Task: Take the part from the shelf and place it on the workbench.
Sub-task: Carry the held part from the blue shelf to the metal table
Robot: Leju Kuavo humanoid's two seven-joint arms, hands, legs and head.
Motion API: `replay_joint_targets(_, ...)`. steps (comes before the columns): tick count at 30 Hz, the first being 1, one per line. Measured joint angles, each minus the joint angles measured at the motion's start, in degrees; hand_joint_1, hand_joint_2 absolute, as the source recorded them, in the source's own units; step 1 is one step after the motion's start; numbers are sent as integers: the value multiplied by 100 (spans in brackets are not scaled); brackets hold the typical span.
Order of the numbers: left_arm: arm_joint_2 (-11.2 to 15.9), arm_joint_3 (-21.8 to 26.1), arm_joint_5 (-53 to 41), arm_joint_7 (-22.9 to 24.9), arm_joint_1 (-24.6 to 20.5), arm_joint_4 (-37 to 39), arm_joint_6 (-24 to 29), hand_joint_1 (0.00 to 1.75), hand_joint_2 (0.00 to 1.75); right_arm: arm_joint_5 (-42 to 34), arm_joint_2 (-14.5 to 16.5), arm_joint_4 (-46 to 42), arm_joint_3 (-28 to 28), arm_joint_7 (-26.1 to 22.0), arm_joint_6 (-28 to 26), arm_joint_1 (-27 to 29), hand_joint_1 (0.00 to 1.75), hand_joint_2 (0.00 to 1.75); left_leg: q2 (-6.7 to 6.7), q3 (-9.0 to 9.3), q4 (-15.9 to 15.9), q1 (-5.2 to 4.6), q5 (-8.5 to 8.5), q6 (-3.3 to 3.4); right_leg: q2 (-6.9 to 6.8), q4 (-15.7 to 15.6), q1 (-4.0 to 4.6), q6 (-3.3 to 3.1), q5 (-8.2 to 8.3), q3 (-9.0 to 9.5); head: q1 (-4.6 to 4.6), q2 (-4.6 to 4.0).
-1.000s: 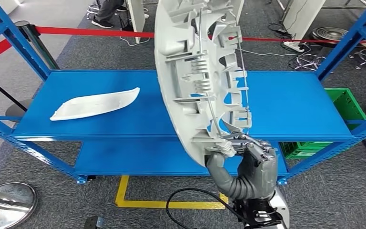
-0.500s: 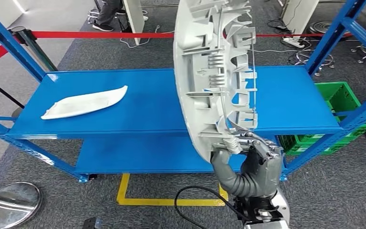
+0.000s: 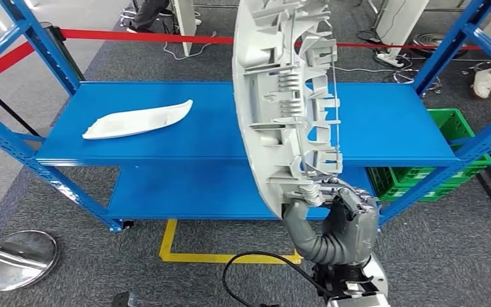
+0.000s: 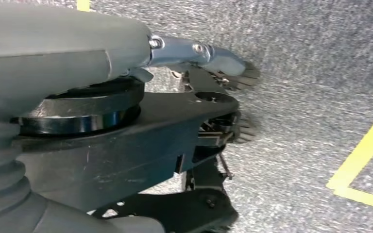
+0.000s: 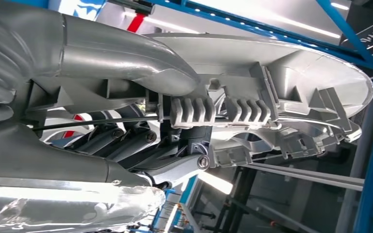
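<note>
My right hand (image 3: 340, 220) grips the bottom end of a large grey plastic part (image 3: 281, 102), holding it upright with its ribbed inner side facing me. It stands in front of the blue shelf (image 3: 383, 137) and hides the shelf's middle. In the right wrist view the thick thumb (image 5: 126, 58) presses on the part (image 5: 291, 73) and the dark fingers (image 5: 126, 141) curl under its ribs. A second, smaller white curved part (image 3: 137, 119) lies on the shelf's upper board at the left. My left hand (image 4: 175, 111) hangs over grey carpet, holding nothing, fingers apart.
A green crate (image 3: 463, 131) sits right of the shelf. Red barrier tape (image 3: 134, 35) runs behind it, and a person's feet (image 3: 146, 7) show beyond. A silver stanchion base (image 3: 13, 259) lies at lower left. A yellow floor marking (image 3: 224, 257) and a black cable (image 3: 256, 259) are near my feet.
The whole picture has shifted, so the camera has moved: the shelf now lies a little further right and higher. The grey part stays upright in my right hand's grip.
</note>
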Motion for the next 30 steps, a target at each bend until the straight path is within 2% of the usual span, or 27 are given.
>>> replay_joint_targets(1,0,1,-2,0,0,0,1,0,175,-4,0,1,1,2,-1,1,175,175,5,-66,3,-1,51,-4,0,164,2,1,-45,39,0,0)
replay_joint_targets(2,0,2,-5,0,0,0,1,0,175,-8,0,1,1,4,-2,1,175,175,9,-134,4,0,103,-12,0,139,3,-1,8,175,-1,0)
replay_joint_targets(3,0,3,-11,0,1,0,2,0,175,-10,0,1,0,6,-3,-1,175,175,10,-196,6,3,152,-25,-2,-82,2,-4,121,404,0,0)
replay_joint_targets(4,0,3,-17,0,-1,-1,2,0,175,-10,0,1,1,7,-4,-6,175,175,9,-248,10,5,200,-47,-4,-462,1,-6,189,712,0,0)
replay_joint_targets(5,0,4,-23,0,-2,-1,4,0,175,-10,0,0,1,8,-4,-14,175,175,7,-291,14,3,241,-76,-2,-871,5,-11,207,1017,-1,0)
replay_joint_targets(6,0,5,-26,0,-3,-2,7,0,175,-10,0,-1,1,9,-7,-21,175,175,5,-314,17,-2,285,-108,4,-1176,12,-26,197,1233,-3,0)
replay_joint_targets(7,-1,5,-26,0,-6,-2,9,0,175,-10,0,-1,1,12,-11,-27,175,175,3,-329,18,-5,329,-144,13,-1371,22,-51,161,1353,1,0)
replay_joint_targets(8,-1,6,-26,0,-7,-2,11,0,175,-10,0,-1,1,13,-21,-30,175,175,1,-338,10,-6,371,-178,22,-1421,36,-89,167,1368,6,0)
replay_joint_targets(10,1,9,-25,0,-8,-2,15,0,175,-10,3,-1,0,10,-49,-36,175,175,-1,-371,11,5,391,-244,20,-1418,35,-186,244,1288,14,0)
replay_joint_targets(11,3,10,-25,0,-7,-2,17,0,175,-10,9,-1,0,6,-63,-39,175,175,-1,-418,88,10,270,-277,14,-1424,28,-235,298,1241,5,0)
replay_joint_targets(12,5,12,-24,0,-7,-2,21,0,175,-10,16,-1,0,1,-75,-43,175,175,-1,-491,268,14,57,-306,8,-1432,19,-276,360,1181,-7,0)
replay_joint_targets(14,7,14,-23,0,-12,-2,27,0,175,-12,28,-1,0,-8,-89,-44,175,175,1,-685,909,18,-499,-349,2,-1429,22,-322,479,1041,-22,0)
replay_joint_targets(15,8,15,-23,0,-14,-2,30,0,175,-15,30,-1,0,-10,-91,-44,175,175,1,-757,1247,18,-675,-359,0,-1427,27,-326,538,963,-23,0)
replay_joint_targets(16,8,16,-23,0,-16,-2,31,0,175,-18,31,-1,0,-12,-91,-43,175,175,1,-771,1475,18,-725,-361,-1,-1425,33,-325,599,881,-22,0)
replay_joint_targets(17,8,17,-23,0,-18,-2,32,0,175,-21,31,-1,0,-13,-91,-42,175,175,0,-703,1539,18,-658,-355,-2,-1423,40,-319,660,799,-23,0)
replay_joint_targets(18,7,18,-23,0,-21,-2,32,0,175,-25,31,-1,0,-13,-91,-42,175,175,0,-548,1427,18,-523,-341,-1,-1422,44,-311,722,720,-22,0)
replay_joint_targets(19,5,19,-23,0,-28,-3,32,0,175,-27,31,-1,0,-14,-91,-43,175,175,0,-295,1143,18,-394,-320,2,-1419,48,-298,781,654,-23,0)
replay_joint_targets(20,2,19,-23,-1,-38,-3,32,0,175,-29,33,-1,0,-15,-91,-44,175,175,-1,15,766,14,-333,-296,4,-1415,56,-281,833,600,-22,0)
replay_joint_targets(21,-3,19,-23,-1,-51,-4,32,0,175,-31,37,-1,-1,-17,-91,-46,175,175,-4,287,387,8,-344,-268,3,-1409,63,-258,887,556,-19,0)
replay_joint_targets(22,-8,20,-23,-2,-62,-4,32,0,175,-33,40,-1,-1,-19,-91,-48,175,175,-10,474,92,-3,-382,-240,-2,-1410,66,-230,945,520,-16,0)
replay_joint_targets(23,-10,21,-23,-2,-65,-4,32,0,175,-34,43,0,-1,-21,-91,-50,175,175,-15,551,-78,-21,-413,-205,-7,-1423,62,-197,1005,492,-13,0)
replay_joint_targets(25,-10,29,-22,-2,-47,-4,33,0,175,-34,44,1,1,-27,-89,-47,175,175,-11,490,-161,-41,-347,-117,-10,-1452,34,-128,1086,443,-17,0)
replay_joint_targets(26,-9,39,-19,-2,-33,-4,34,0,175,-34,44,2,2,-29,-88,-42,175,175,-3,450,-171,-42,-286,-66,-10,-1408,21,-96,1005,407,-14,0)
replay_joint_targets(27,-9,54,-15,-2,-23,-4,36,0,175,-34,44,2,3,-29,-88,-40,175,175,6,402,-182,-36,-221,-22,-9,-1253,14,-67,813,350,-8,0)
replay_joint_targets(29,-10,83,-9,-2,-20,-4,38,0,175,-37,44,2,4,-29,-89,-39,175,175,14,280,-181,-31,-101,28,-11,-624,10,-25,238,193,13,0)
replay_joint_targets(30,-10,92,-8,-2,-21,-4,37,0,175,-37,44,2,4,-29,-89,-41,175,175,17,208,-177,-32,-39,34,-10,-245,11,-10,19,129,17,0)
